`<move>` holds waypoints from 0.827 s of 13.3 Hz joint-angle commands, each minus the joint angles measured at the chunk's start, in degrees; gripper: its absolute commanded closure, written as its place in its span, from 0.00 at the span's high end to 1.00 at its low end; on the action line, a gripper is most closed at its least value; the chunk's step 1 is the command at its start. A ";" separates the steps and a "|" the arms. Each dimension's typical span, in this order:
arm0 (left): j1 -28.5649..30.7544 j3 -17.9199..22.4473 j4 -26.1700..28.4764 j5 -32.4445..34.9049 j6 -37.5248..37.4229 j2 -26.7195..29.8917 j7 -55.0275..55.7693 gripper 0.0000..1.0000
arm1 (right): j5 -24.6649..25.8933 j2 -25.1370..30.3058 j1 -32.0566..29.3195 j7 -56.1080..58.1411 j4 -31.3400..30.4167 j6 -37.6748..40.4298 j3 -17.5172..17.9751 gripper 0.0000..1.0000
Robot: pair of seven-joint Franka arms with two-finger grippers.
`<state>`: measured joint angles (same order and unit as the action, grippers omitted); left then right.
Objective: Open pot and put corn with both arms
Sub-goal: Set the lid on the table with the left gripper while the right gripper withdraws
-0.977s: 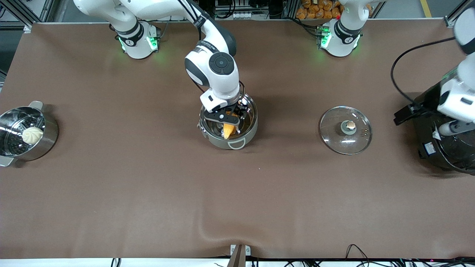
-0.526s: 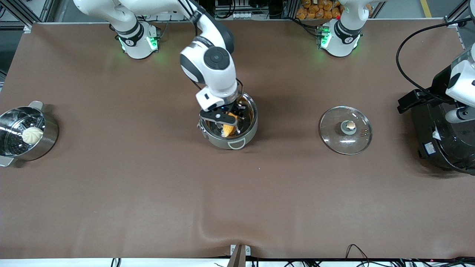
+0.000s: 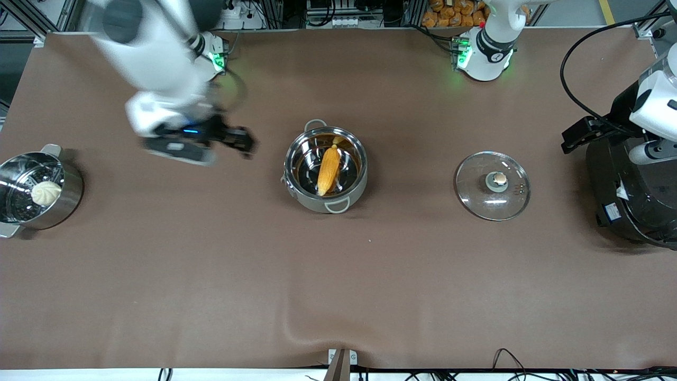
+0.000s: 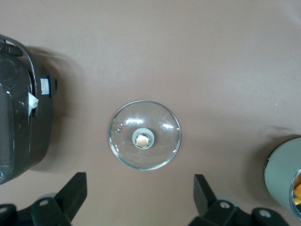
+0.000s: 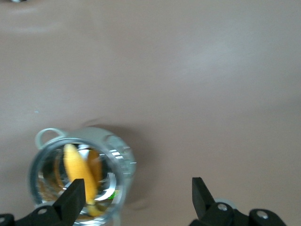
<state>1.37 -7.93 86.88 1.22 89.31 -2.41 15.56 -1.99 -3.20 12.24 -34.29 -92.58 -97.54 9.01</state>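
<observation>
The steel pot [image 3: 325, 203] stands open mid-table. The yellow-orange corn [image 3: 328, 170] lies inside it, free of any gripper. The glass lid [image 3: 493, 185] with its copper knob lies flat on the table, toward the left arm's end. My right gripper [image 3: 232, 139] is open and empty, up in the air over the table between the pot and the steamer pot. The right wrist view shows its open jaws [image 5: 138, 200] with the pot [image 5: 122, 162] and corn [image 5: 79, 172] below. My left gripper [image 4: 139, 197] is open and empty, high up, with the lid [image 4: 145, 135] below it.
A perforated steamer pot [image 3: 71, 193] with a white bun [image 3: 46, 192] stands at the right arm's end. A big black rice cooker [image 3: 634, 196] stands at the left arm's end, under the left arm, and shows in the left wrist view [image 4: 21, 127].
My right gripper let go of the corn, rose out of the pot and swung toward the right arm's end. The corn now lies in the pot. The left arm barely shifted.
</observation>
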 commanded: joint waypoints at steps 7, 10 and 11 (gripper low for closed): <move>-0.76 1.69 -0.30 -2.88 -0.98 0.12 -2.98 1.00 | 0.92 8.46 -12.94 36.47 -3.39 5.26 -12.16 1.00; -0.67 2.04 -0.39 -2.54 -1.07 0.12 -6.59 1.00 | 4.54 9.61 -14.00 40.36 -4.54 4.55 -12.35 1.00; -0.76 2.04 -0.31 -2.45 -1.07 0.04 -7.21 1.00 | 4.45 9.70 -14.00 40.36 -4.63 4.82 -12.35 1.00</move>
<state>0.75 -6.26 87.03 -0.20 89.15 -2.49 10.43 1.53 4.29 -1.04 5.13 -94.78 -92.00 -4.21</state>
